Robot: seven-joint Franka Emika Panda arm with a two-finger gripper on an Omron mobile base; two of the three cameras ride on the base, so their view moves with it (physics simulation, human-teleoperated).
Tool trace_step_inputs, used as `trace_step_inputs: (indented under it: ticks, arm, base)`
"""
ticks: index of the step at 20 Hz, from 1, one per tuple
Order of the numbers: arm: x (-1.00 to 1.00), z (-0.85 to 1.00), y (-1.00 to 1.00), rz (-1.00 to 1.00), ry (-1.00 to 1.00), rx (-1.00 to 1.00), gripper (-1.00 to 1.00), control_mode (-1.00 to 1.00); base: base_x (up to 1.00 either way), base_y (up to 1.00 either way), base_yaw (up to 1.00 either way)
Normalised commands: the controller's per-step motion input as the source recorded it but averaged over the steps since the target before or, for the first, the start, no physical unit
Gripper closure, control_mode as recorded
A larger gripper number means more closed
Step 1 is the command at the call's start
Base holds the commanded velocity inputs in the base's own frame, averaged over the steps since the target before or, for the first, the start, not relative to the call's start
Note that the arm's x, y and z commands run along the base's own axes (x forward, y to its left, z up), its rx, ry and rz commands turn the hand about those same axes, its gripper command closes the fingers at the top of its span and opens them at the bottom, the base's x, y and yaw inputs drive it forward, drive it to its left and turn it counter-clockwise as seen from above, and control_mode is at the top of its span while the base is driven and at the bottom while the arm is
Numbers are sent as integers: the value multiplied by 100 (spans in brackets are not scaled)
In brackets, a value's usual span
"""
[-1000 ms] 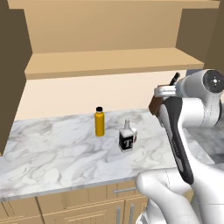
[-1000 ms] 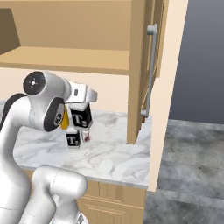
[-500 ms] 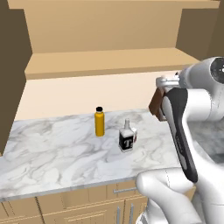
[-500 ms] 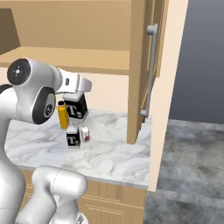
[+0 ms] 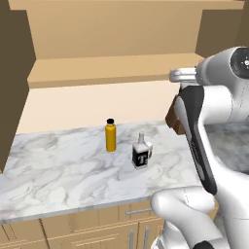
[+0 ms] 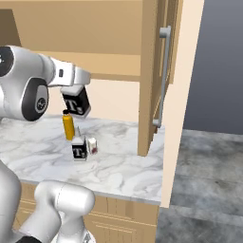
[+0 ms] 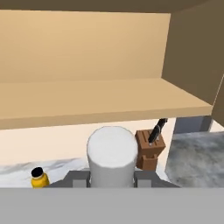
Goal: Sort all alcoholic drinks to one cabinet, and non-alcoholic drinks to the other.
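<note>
My gripper (image 6: 77,84) is shut on one alcoholic drink (image 6: 76,102), a squarish bottle with a black "T" label, held in the air above the counter. In the hand view its round pale top (image 7: 111,152) stands between the fingertips of the gripper (image 7: 111,176). A second "T" bottle (image 6: 79,148) (image 5: 140,155) stands on the marble counter. The yellow non-alcoholic bottle (image 6: 69,126) (image 5: 111,136) (image 7: 39,179) stands just behind it. The wide cabinet's long shelf (image 7: 100,101) (image 5: 112,69) lies ahead of the hand, above the counter. The wide cabinet's right door, with its grey bar handle (image 6: 163,76), hangs to the right.
A brown knife block (image 7: 150,149) (image 5: 173,116) stands at the counter's right end, near the arm. A small white item (image 6: 92,145) sits beside the standing "T" bottle. The marble counter (image 5: 58,165) ends at the right by a cream wall panel (image 6: 147,80).
The arm has lifted the held "T" bottle higher and carried it leftward in the right base view, toward the wide cabinet's shelf. The two bottles on the counter have stayed put.
</note>
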Motion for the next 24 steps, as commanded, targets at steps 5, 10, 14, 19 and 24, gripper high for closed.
trace_step_inputs:
  ticks: [5, 10, 14, 19, 24]
  arm:
    - [0, 49, 6, -4, -5, 0, 100, -100]
    - [0, 51, 5, -4, -6, 0, 100, -100]
    - [0, 44, 3, -2, -7, 0, 100, -100]
    - [0, 13, 0, 0, -9, 0, 100, -100]
    - [1, 0, 0, 0, -5, 0, 100, -100]
  base:
    - [0, 0, 0]
    - [0, 0, 0]
    - [0, 0, 0]
    - [0, 0, 0]
    - [0, 0, 0]
